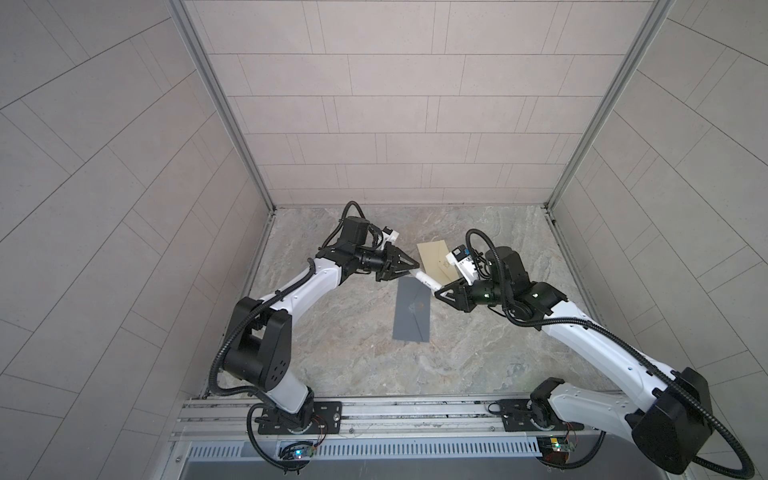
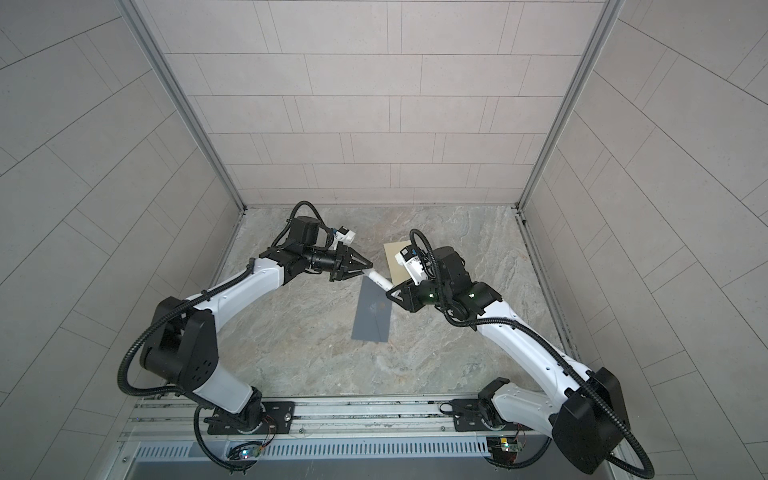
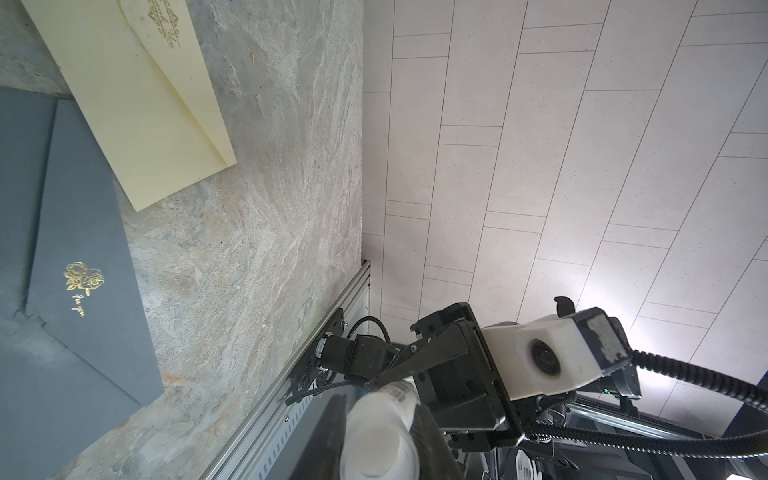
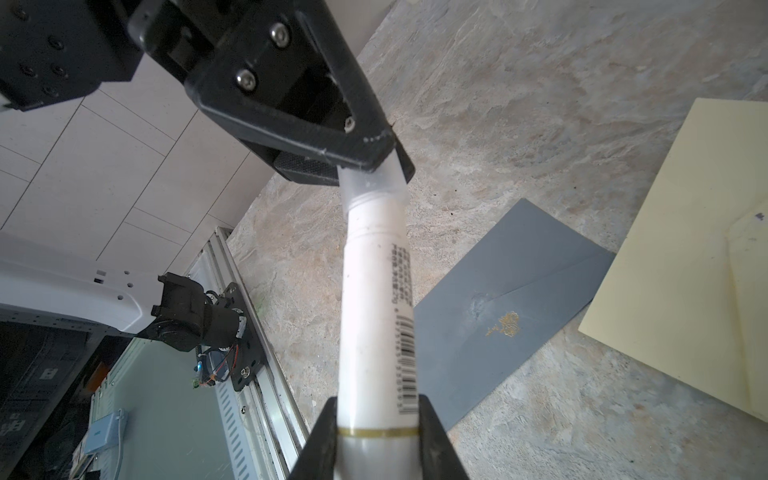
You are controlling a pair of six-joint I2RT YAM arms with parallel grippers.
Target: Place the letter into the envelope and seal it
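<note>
My left pincer [image 1: 414, 268] pinches the cap [image 4: 374, 178] of the glue stick [image 1: 428, 281] and my right pincer [image 1: 437, 294] pinches its body, so I think I can pull the cap off, just above the grey envelope [image 1: 411, 316] lying flat on the tabletop [image 1: 457, 365], at 7 o'clock from the cream envelope [image 1: 432, 257].

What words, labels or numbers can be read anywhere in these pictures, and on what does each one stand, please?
"for you": gold script under a gold rose on the grey envelope.
Cream envelope: gold ornamental script, cut off by the edge of the left wrist view, so it cannot be read for certain.
Glue stick: a barcode with digits and a block of small print, all too small and blurred to read.
No other text is legible.
</note>
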